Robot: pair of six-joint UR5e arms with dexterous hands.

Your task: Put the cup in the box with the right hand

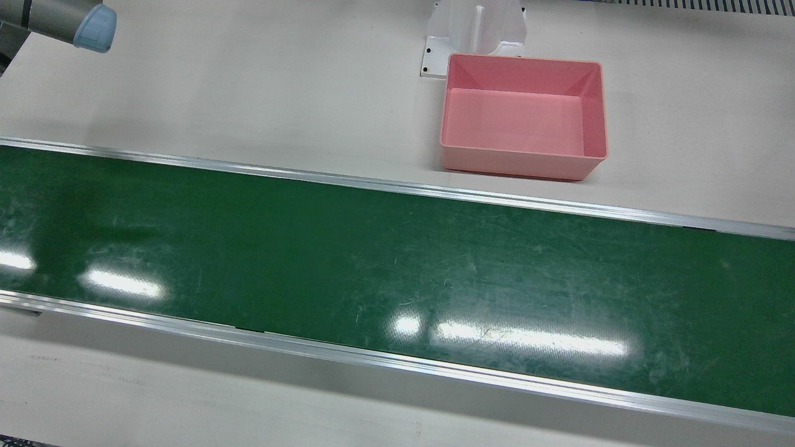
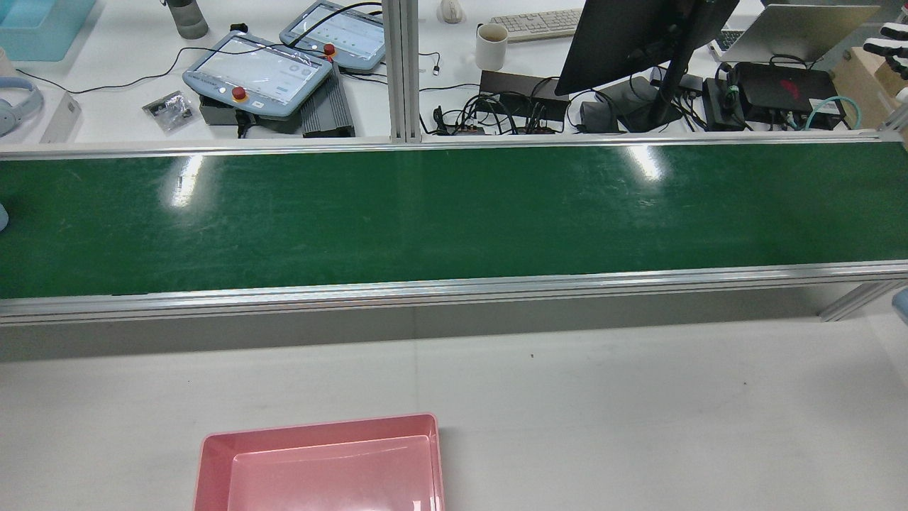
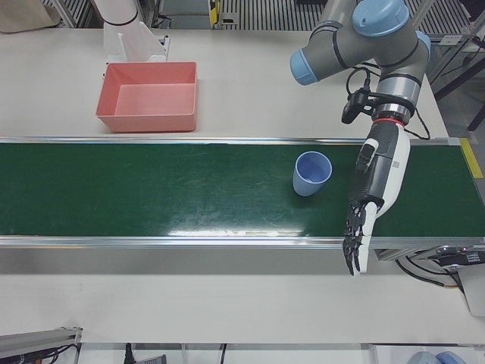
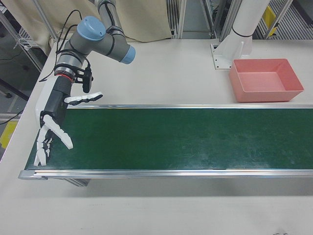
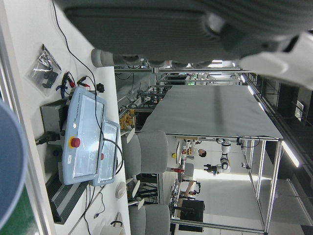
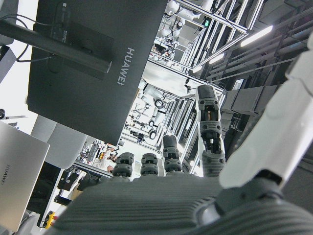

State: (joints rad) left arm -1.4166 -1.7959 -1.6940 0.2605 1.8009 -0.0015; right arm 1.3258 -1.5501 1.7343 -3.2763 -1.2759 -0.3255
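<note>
The light blue plastic cup (image 3: 311, 173) stands upright, mouth up, on the glossy, scuffed green conveyor belt (image 1: 397, 273), at the belt's end before the robot's left arm; only the left-front view shows it whole. The left hand (image 3: 370, 199), a black-and-white shell with dark fingers, hangs just beside the cup on its outer side, fingers extended toward the belt's near rail, apart from the cup and holding nothing. The right hand (image 4: 55, 124), white with dark joints, hovers over the opposite belt end with fingers splayed wide, empty. So the cup lies well apart from the assigned hand, along the belt's long axis, and the left hand is far nearer. The shallow rectangular pink plastic box (image 1: 523, 117), smooth-walled and empty, sits on the white table (image 1: 248, 93) on the robot's side of the belt, between the two ends. Judgement: grasp not begun; either the belt must carry the cup over, or the right arm must reach far.
</note>
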